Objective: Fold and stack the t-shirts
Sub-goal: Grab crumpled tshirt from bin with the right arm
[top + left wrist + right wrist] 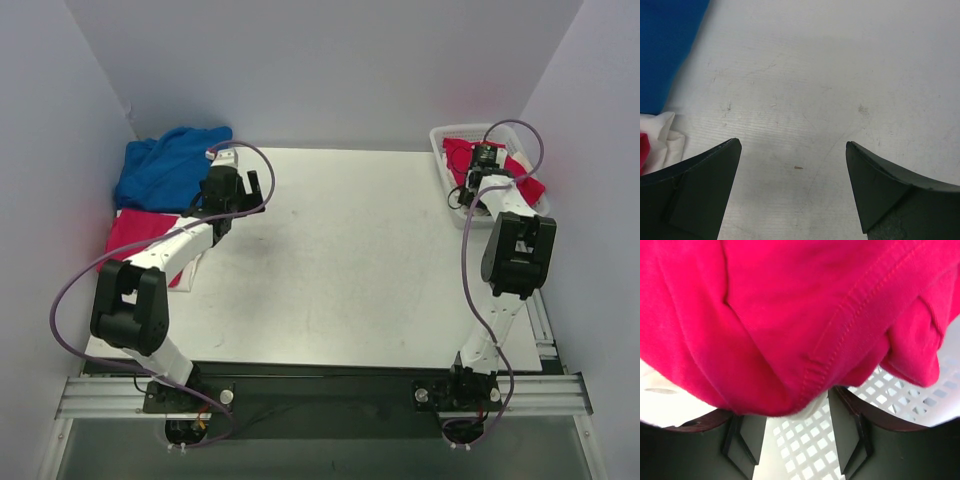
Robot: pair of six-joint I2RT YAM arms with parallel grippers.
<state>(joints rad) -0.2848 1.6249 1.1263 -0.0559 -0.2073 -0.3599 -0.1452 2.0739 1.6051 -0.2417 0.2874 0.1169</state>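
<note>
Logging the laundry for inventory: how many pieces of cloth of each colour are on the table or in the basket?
Blue crumpled t-shirt: 1
Red t-shirts: 2 (one lying flat at the left, one in the white plastic mesh basket)
White cloths: 2 (one beside the flat red one, one in the basket)
Total: 5

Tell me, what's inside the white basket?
A white cloth and a pink-red t-shirt, bunched up, with the right claw closing right by it. The mesh floor of the basket shows beside it; anything under the shirt is hidden.
</note>
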